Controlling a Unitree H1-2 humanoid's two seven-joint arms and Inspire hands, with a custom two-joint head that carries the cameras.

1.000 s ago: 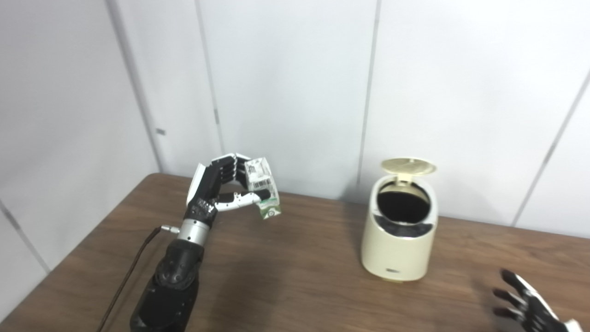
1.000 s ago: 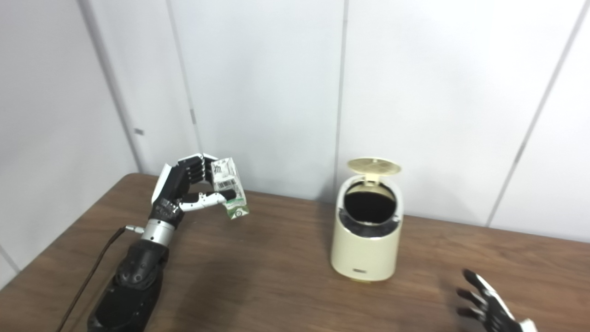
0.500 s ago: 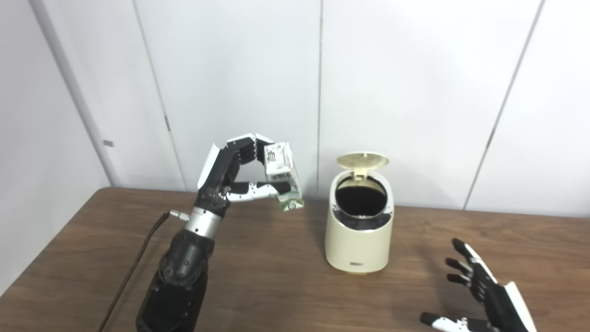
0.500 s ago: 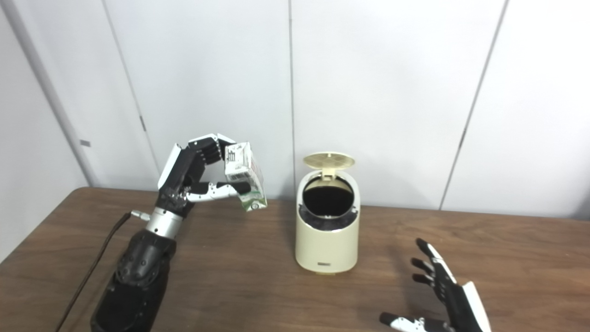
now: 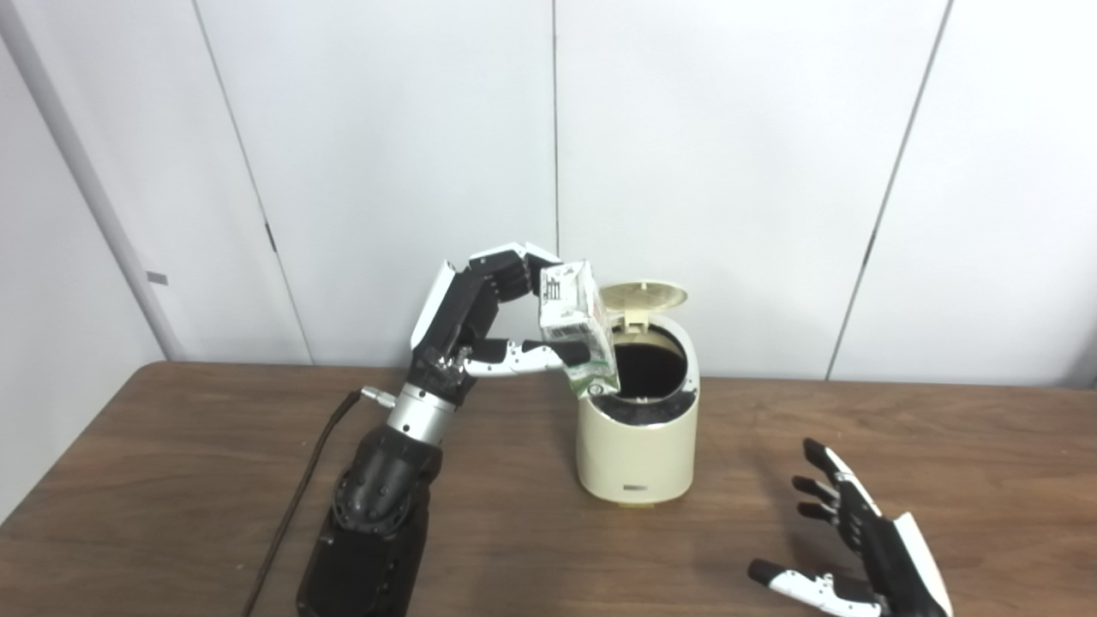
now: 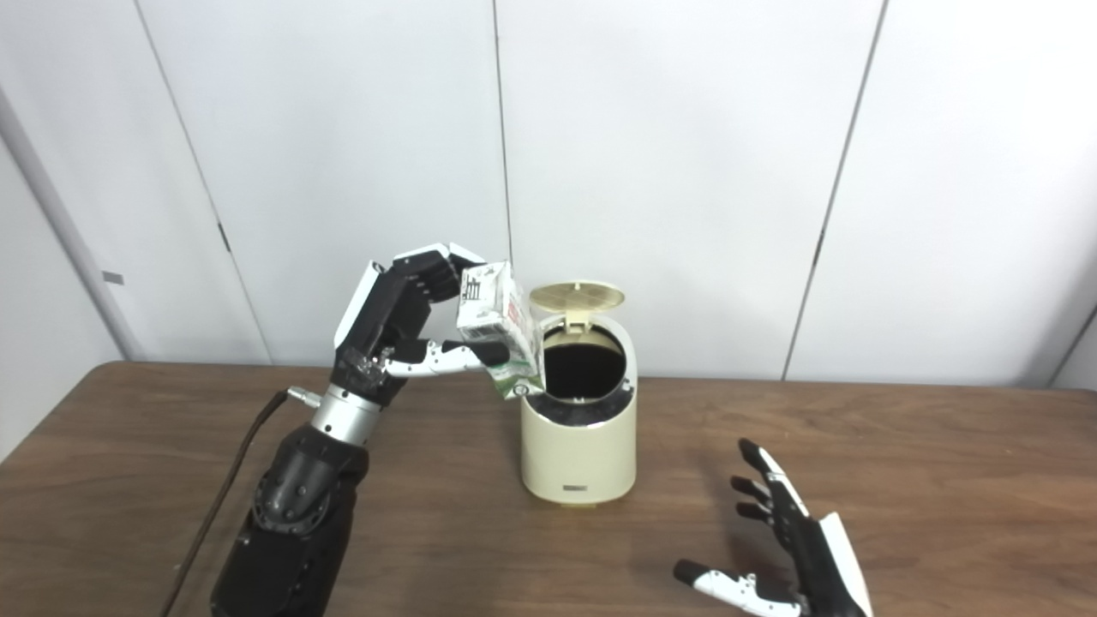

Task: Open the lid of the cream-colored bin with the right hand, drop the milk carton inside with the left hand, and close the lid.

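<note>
Right now my left hand [image 5: 480, 317] pinches the milk carton [image 5: 576, 326], upright and slightly tilted, at the left rim of the open bin [image 5: 636, 428]; right hand [image 5: 866, 548] waits with fingers spread.

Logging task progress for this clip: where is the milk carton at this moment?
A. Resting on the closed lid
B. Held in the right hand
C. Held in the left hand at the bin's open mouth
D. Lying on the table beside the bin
C: the left hand grips the milk carton at the rim of the cream-colored bin, whose lid stands open.
</note>
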